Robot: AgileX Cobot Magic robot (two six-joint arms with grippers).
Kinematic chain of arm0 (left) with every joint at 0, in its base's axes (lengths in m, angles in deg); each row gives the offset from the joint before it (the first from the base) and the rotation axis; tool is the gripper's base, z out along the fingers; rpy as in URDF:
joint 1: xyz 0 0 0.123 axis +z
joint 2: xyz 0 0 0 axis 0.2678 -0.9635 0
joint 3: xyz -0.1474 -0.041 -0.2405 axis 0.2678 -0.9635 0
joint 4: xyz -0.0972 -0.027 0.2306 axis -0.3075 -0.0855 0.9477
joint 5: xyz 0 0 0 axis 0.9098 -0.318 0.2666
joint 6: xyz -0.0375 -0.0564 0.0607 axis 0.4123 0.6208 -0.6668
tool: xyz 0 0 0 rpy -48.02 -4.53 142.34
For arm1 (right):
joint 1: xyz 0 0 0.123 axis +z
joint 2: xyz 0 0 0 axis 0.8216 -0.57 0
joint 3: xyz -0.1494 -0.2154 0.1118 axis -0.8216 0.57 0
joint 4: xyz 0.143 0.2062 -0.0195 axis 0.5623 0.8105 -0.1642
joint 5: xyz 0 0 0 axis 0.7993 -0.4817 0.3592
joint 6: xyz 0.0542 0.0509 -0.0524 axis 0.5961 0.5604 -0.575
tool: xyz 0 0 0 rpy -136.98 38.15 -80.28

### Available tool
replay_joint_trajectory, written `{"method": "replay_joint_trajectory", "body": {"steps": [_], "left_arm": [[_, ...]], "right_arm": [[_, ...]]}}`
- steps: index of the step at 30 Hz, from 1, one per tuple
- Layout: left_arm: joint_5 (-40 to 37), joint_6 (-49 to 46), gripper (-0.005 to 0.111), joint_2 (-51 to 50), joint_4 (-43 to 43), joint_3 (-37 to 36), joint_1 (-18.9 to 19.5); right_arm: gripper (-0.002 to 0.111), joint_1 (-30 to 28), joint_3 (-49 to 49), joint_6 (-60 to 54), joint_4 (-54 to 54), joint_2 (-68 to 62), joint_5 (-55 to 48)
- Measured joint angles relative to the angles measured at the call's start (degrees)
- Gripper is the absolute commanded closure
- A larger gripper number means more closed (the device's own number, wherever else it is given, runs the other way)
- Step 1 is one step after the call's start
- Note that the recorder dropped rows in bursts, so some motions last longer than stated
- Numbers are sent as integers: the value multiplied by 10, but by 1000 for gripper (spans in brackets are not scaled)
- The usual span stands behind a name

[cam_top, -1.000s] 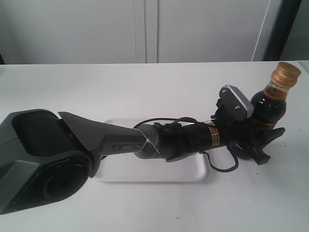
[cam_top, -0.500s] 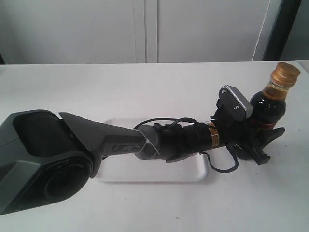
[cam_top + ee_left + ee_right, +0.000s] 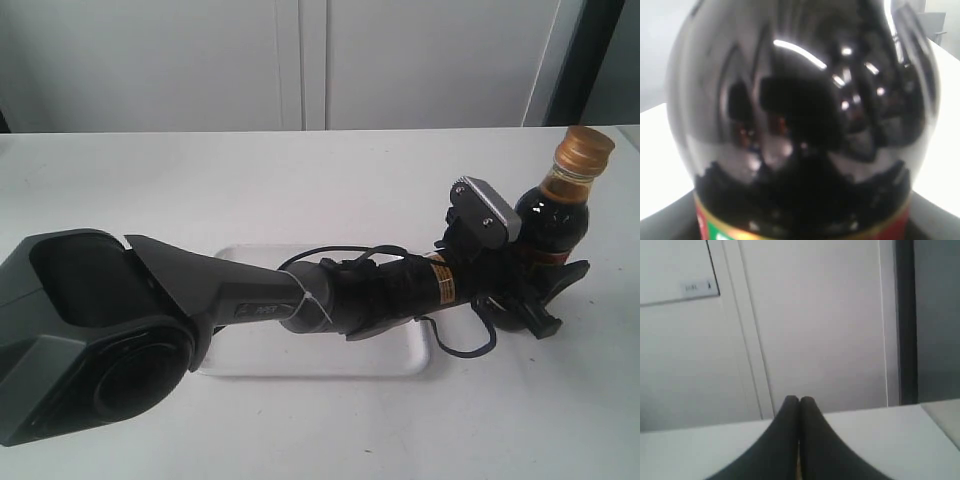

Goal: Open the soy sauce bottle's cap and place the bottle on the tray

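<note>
The soy sauce bottle [image 3: 560, 212] stands upright at the right of the table, dark liquid inside. Its golden-orange cap [image 3: 585, 148] is closed on top. My left gripper [image 3: 556, 292] reaches across from the left and is shut on the bottle's lower body, one black finger on each side. In the left wrist view the dark glass of the bottle [image 3: 805, 125] fills the picture, with a strip of red, green and gold label at its base. The white tray [image 3: 300, 360] lies under the left forearm. My right gripper [image 3: 799, 401] is shut on nothing, above the table.
White cabinet doors [image 3: 300, 60] stand behind the table's far edge. A dark vertical post [image 3: 590, 60] rises at the back right. The left arm's large base joint [image 3: 90, 340] fills the lower left.
The bottle's top has shifted slightly left, but the left gripper has not moved. The grip has not changed.
</note>
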Motion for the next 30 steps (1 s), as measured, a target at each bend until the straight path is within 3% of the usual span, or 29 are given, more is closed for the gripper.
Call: {"method": "replay_joint_trajectory", "body": {"steps": [13,20,30], "left_arm": [[-4,0,107,0,-2,0,0],[-10,0,107,0,-8,0,-1],[-11,0,107,0,-8,0,-1]], "right_arm": [[108,64,-135,-60,-20,-138,-270],[108,68,-202,-164,56,-176,-394],[108,71,-295,-258,117,-292,-481]]}}
